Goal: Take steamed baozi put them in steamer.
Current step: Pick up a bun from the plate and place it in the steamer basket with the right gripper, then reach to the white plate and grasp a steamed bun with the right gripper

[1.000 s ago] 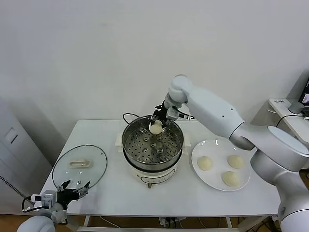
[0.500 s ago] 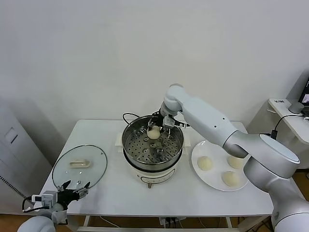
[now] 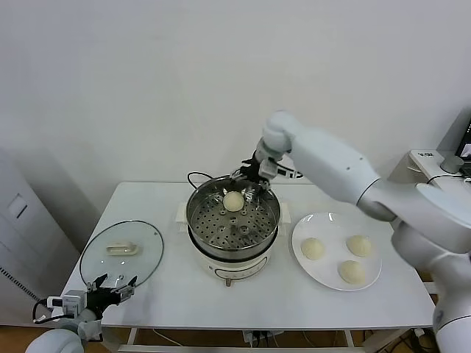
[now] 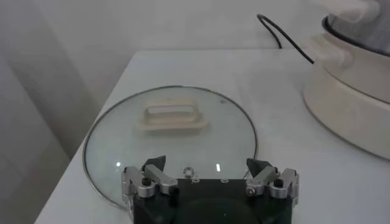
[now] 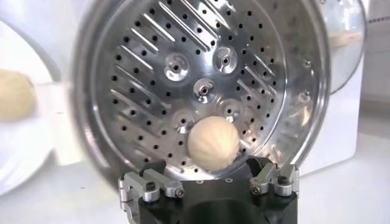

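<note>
On the white desk [image 3: 169, 294], at centre, the steamer [image 3: 232, 224] is set: a shiny steel pot with a perforated tray, on a cream-white base, with a black cord [image 3: 197, 176] trailing from its far side.

One baozi [image 3: 233, 201] is lodged on the tray, toward the far side of the pot. It is seen just ahead of the right end effector [image 5: 210, 176] in the right wrist view, free of both fingers.

Right end effector [image 3: 251, 179]: held above the far rim of the steamer, fingers spread apart, nothing gripped.

Right of the steamer, a flat white plate [image 3: 305, 268] is placed, carrying three more baozi: one at its left [image 3: 313, 248], one at its far right [image 3: 358, 245], one at its near side [image 3: 351, 272].

Left of the steamer, a round glass lid [image 3: 121, 254] with a cream handle [image 3: 121, 249] is laid flat on the desk.

Left end effector [image 3: 110, 288]: parked at the near left corner of the desk, just near of the lid, fingers spread wide, nothing held.
</note>
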You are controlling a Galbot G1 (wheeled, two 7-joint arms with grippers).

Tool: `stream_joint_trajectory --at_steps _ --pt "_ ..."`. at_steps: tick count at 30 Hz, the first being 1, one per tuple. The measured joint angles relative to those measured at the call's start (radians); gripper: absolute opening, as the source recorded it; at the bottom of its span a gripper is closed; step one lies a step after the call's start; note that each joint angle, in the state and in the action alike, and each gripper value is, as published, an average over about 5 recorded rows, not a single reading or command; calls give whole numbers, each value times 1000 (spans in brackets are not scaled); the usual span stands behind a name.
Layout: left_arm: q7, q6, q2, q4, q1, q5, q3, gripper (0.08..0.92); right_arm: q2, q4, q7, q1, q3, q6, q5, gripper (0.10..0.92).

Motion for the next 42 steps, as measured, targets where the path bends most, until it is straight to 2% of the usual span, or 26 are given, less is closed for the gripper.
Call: stream_joint_trajectory --at_steps 6,12,18,28,42 --pt "0 0 0 -1 -2 -2 0 823 -91 10 -43 93 -160 -62 240 823" --pt "1 0 2 1 -4 -5 0 823 -190 52 -58 147 -297 -286 433 823" --pt "1 0 1 1 -5 -6 0 823 -278 94 -50 151 -374 -497 551 823" --pt "0 0 -8 -5 0 -6 -2 823 -333 102 -7 65 -392 -675 615 823" --pt "0 -1 -15 1 8 -4 -2 823 -319 41 42 -103 -324 -752 573 823"
